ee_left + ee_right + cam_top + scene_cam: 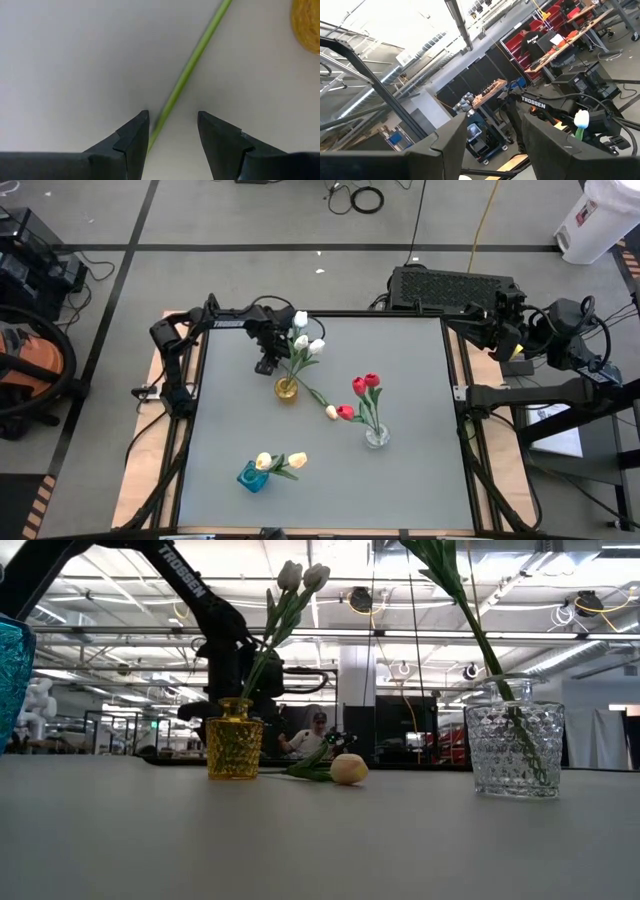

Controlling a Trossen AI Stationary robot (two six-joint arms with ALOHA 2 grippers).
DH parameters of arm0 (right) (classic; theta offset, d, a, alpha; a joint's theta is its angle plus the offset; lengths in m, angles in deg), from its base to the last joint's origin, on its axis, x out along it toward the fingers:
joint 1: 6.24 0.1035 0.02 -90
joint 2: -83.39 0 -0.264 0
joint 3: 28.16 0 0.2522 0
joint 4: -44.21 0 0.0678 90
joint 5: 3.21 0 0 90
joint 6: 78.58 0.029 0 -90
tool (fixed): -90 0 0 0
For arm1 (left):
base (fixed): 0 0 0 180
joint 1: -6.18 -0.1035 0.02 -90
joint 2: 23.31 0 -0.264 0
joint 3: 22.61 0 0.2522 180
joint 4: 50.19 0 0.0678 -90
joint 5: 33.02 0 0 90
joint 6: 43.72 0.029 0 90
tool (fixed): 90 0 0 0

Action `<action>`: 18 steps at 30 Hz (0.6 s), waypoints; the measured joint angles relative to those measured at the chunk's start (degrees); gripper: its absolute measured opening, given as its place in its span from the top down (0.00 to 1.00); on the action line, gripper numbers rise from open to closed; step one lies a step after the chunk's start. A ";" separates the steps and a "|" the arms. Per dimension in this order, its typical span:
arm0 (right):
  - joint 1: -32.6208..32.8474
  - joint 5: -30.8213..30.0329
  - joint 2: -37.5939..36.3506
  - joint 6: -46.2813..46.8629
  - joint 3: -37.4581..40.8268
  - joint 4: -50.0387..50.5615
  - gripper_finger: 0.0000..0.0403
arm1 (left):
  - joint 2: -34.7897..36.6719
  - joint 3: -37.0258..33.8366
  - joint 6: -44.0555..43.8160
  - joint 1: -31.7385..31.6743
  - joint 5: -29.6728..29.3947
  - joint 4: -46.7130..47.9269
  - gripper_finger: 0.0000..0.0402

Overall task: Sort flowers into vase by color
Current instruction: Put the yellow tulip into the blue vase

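Three white tulips [303, 332] stand in a yellow vase [287, 388] and lean toward the far edge. My left gripper [267, 362] is open just left of them. A green stem [187, 75] runs between its fingers [172, 117], close beside one finger [136, 134]. Red tulips [365, 384] stand in a clear glass vase [376, 436]. Pale yellow tulips [280, 462] stand in a blue vase [252, 476]. One pale yellow tulip [331, 412] lies flat on the table between the yellow and clear vases. My right gripper [492, 125] is open and waits off the table's far right corner [480, 320]. My left gripper has the green stem [159, 120] between its open fingers, which point down and lie across it. The stem passes right beside one finger. I cannot tell whether it touches that finger.
The grey tabletop [230, 420] has free room along its left side and toward its near right corner. A black box [450, 285] sits just beyond the far edge. In the low view a person [315, 735] shows in the room behind the table.
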 joint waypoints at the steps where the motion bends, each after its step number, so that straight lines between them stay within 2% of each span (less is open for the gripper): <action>1: 0.00 0.00 0.00 0.02 0.00 0.00 0.55 | 0.06 -0.21 0.00 0.00 0.01 -0.18 0.56; 11: 0.01 -0.01 0.00 1.03 0.00 0.00 0.55 | -0.02 -0.56 -0.04 -0.02 -0.18 -1.41 0.56; 18: 0.00 -0.05 0.00 2.80 0.00 0.00 0.55 | -0.09 -0.63 0.28 0.09 -2.66 -2.77 0.56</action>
